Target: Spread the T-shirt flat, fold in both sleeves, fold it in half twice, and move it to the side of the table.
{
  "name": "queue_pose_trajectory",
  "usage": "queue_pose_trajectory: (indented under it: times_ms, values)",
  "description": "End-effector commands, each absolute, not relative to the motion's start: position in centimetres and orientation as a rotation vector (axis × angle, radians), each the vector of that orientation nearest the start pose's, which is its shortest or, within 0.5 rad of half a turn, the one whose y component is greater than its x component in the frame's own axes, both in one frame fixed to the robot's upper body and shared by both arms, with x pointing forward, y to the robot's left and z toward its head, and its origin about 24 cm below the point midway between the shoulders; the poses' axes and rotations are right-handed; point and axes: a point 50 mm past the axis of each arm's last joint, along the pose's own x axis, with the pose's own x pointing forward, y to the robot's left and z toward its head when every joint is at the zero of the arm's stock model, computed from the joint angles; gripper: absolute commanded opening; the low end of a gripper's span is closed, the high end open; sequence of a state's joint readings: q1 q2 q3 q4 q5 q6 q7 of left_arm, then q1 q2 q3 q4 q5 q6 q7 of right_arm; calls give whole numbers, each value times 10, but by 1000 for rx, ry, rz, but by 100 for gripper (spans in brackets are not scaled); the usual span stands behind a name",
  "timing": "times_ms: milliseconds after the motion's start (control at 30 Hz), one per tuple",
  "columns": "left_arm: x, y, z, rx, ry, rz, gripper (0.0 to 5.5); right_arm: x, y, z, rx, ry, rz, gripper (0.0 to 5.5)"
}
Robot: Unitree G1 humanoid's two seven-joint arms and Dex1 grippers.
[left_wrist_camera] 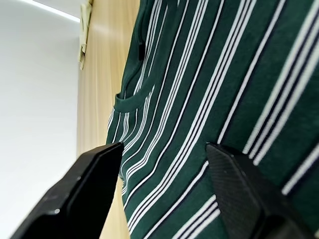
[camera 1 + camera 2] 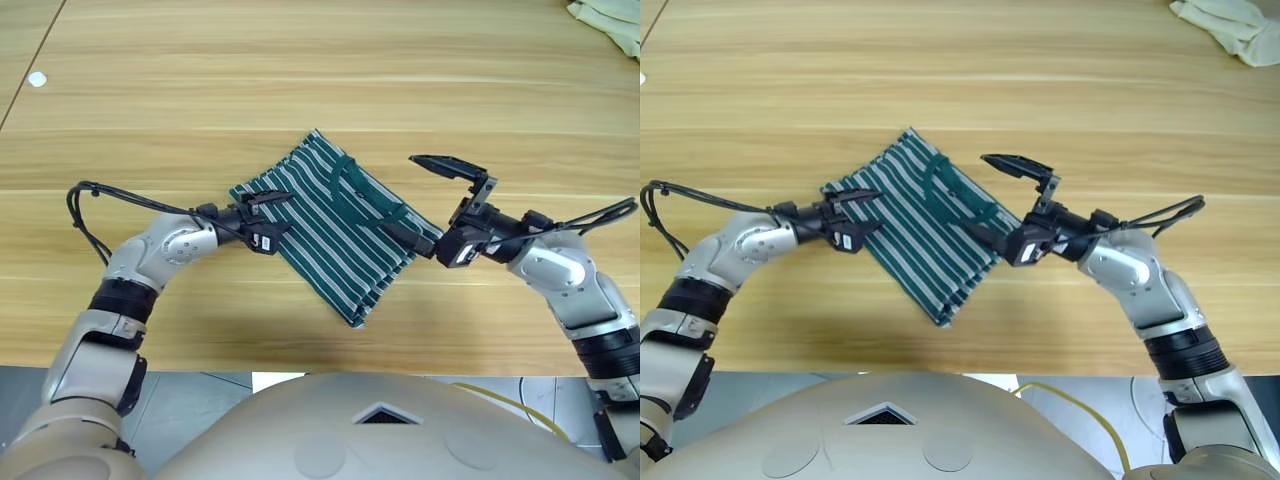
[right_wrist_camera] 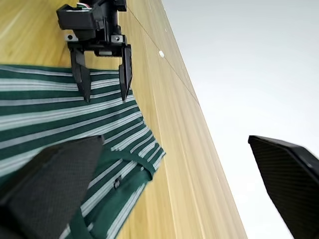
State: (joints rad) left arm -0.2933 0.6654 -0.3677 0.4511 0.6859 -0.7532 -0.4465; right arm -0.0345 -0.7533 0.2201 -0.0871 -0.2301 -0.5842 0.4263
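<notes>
Mid-frame on the desk [image 2: 300,60], the folded T-shirt [image 2: 325,235] runs diagonally, upper left to lower right. Left gripper [image 2: 275,215] and right gripper [image 2: 400,192] flank it, both spread apart, clamping nothing.

**Table** [image 2: 300,60]: light wood, long grain lines and plank seams running from side to side. Its near edge lies behind both grippers, on the robot's side.

**Lying on it:**
1. T-shirt [image 2: 330,235]: dark green with thin white stripes, folded into a rough rectangle and set diagonally. It lies flat between the left gripper [image 2: 285,212] and the right gripper [image 2: 400,192], with one corner under the left one and the opposite edge under the right one.
2. Cream cloth [image 2: 610,22]: crumpled, well beyond the right gripper and further out to its right.
3. Small white round thing [image 2: 37,78]: well beyond the left gripper, off to its left. What it is cannot be told.
</notes>
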Motion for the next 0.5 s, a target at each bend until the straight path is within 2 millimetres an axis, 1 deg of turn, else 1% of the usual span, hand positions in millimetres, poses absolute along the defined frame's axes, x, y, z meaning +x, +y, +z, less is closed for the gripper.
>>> queue_pose_trajectory:
  times_ms: [33, 67, 133, 200, 267, 333, 400, 467, 500]
  values:
    - [243, 210, -2, 1529, 109, -1259, 308, 265, -191, 77, -1240, -246, 706, 538]
    - [243, 208, -1, 1528, 94, -1267, 308, 274, -197, 64, -1327, -180, 678, 538]
    - [244, 204, 1, 1526, 65, -1268, 308, 278, -201, 47, -1406, -114, 676, 538]
    - [251, 201, 2, 1543, 36, -1240, 308, 274, -196, 37, -1399, -109, 719, 538]
    - [261, 196, 6, 1554, -18, -1191, 308, 271, -191, 32, -1387, -116, 756, 538]
    - [280, 187, 19, 1564, -147, -1060, 308, 269, -185, 25, -1381, -113, 791, 538]
    - [300, 177, 39, 1553, -322, -879, 308, 265, -181, 20, -1368, -115, 821, 538]
    - [317, 175, 61, 1542, -471, -693, 308, 261, -178, 19, -1349, -127, 848, 538]
    - [322, 176, 69, 1540, -519, -626, 308, 259, -178, 20, -1343, -132, 859, 538]
